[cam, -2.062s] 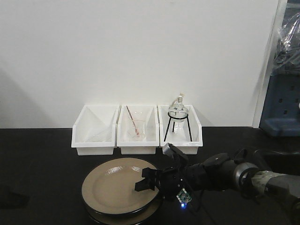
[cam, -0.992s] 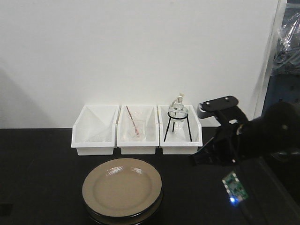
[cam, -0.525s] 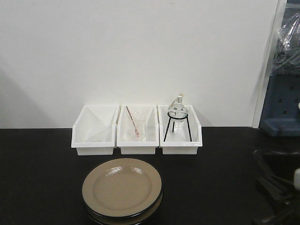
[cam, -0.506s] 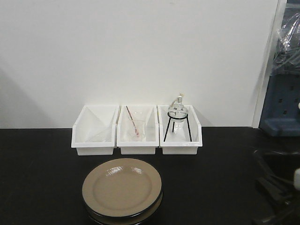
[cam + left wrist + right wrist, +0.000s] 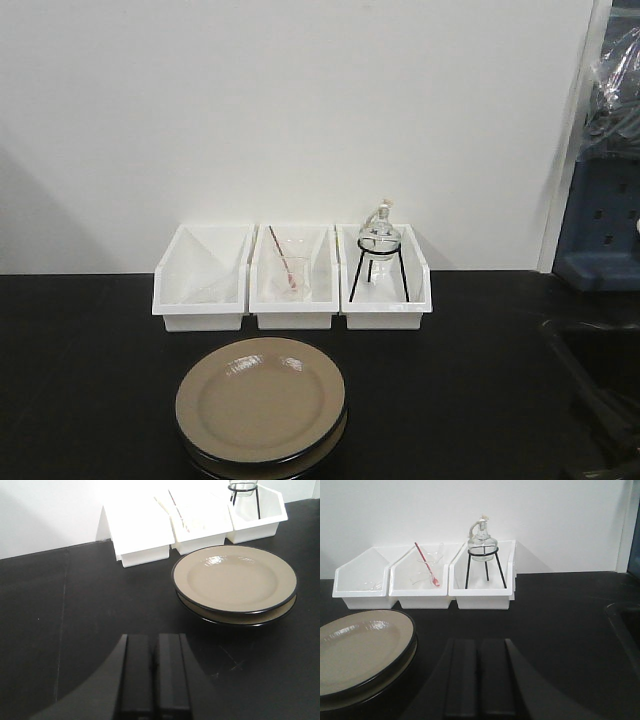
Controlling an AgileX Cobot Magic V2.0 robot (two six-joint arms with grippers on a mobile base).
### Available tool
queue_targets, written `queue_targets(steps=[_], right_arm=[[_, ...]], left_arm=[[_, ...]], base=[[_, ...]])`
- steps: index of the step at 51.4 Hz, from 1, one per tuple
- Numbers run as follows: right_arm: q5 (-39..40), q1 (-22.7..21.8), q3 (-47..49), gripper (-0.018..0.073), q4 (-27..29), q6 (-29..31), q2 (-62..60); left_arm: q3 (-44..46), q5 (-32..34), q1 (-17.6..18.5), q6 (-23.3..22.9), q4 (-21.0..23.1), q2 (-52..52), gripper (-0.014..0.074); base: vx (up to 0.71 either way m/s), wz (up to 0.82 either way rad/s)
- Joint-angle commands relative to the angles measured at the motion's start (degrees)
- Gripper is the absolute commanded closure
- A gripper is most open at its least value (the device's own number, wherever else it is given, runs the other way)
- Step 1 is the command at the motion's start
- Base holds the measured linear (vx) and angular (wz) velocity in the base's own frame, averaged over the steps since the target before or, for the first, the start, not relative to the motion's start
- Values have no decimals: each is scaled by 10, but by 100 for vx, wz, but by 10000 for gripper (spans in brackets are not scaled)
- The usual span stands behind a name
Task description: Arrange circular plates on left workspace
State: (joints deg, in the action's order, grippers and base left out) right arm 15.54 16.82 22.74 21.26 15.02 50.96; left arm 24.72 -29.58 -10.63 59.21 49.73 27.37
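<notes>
Black countertop [image 5: 90, 380]: circular plates [image 5: 260, 405] stacked, no readable writing.

Lower plate [image 5: 300, 462] mostly hidden under upper plate [image 5: 260, 398]

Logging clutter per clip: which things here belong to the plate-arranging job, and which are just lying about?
Job:
- circular plates, stacked
- black countertop

Lying about:
- three white bins
- glass flask on stand, right bin
- glassware with red rod, middle bin
</notes>
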Motion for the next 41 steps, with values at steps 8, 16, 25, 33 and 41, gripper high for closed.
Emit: queue_targets(steps=[8,16,25,33,41], right_arm=[[49,-2,16,564,-3,1,-7],[47,-2,16,564,-2,1,-7],[45,-2,16,564,-2,1,-7],[45,-2,16,564,-2,3,-7],[45,-2,16,564,-2,3,-7]], left_arm=[[14,26,2,0,24,2,597],[1,37,2,0,20,-16,597],[-64,55,18,-60,-55,-101,597],[-166,75,49,-210,-189,-210,597],[-236,147,77,-347,-315,-291,597]], base=[[0,0],[0,0],[0,0],[0,0],[0,0]])
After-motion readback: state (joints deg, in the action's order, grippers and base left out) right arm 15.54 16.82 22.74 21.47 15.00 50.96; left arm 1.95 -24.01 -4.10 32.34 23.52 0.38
